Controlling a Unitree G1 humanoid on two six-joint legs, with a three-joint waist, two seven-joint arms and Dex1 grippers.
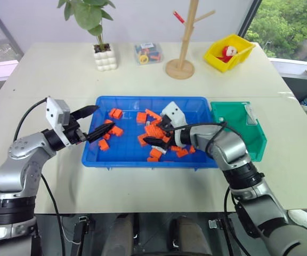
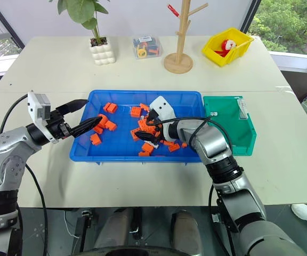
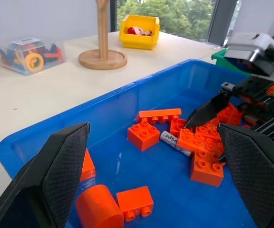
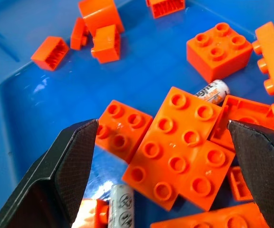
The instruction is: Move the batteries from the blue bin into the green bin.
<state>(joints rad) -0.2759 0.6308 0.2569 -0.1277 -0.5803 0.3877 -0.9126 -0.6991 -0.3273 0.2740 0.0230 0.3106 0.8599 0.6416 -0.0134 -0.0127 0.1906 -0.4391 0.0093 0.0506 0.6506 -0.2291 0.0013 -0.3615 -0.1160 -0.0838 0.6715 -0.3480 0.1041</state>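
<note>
Right wrist view: batteries (image 4: pixel 212 91) half under orange bricks (image 4: pixel 175 147) (right hand (image 4: pixel 163 137) spread wide), blue bin (image 4: pixel 27 109).

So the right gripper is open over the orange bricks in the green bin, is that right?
Not quite. The right gripper is open over the orange bricks, but they lie in the blue bin, not the green bin. The left eye view shows it.
</note>
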